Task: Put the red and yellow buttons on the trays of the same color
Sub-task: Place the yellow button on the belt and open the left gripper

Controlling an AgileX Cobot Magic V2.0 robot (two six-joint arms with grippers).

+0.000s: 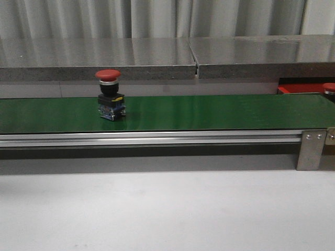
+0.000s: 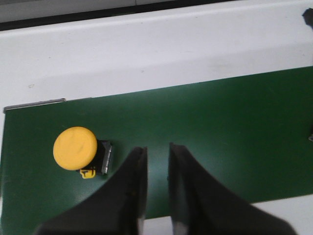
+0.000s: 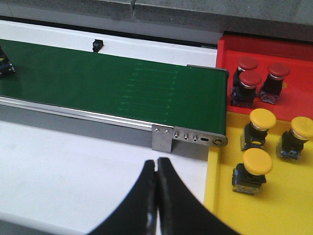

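Note:
A red button stands upright on the green belt, left of centre. In the left wrist view a yellow button lies on the belt beside my left gripper, which is open and holds nothing. My right gripper is shut and empty, above the white table near the belt's end. Beyond that end lie the red tray with three red buttons and the yellow tray with three yellow buttons. Neither gripper shows in the front view.
An aluminium rail and an end bracket run along the belt's near side. A grey shelf stands behind the belt. The white table spreads in front. A small black part sits behind the belt.

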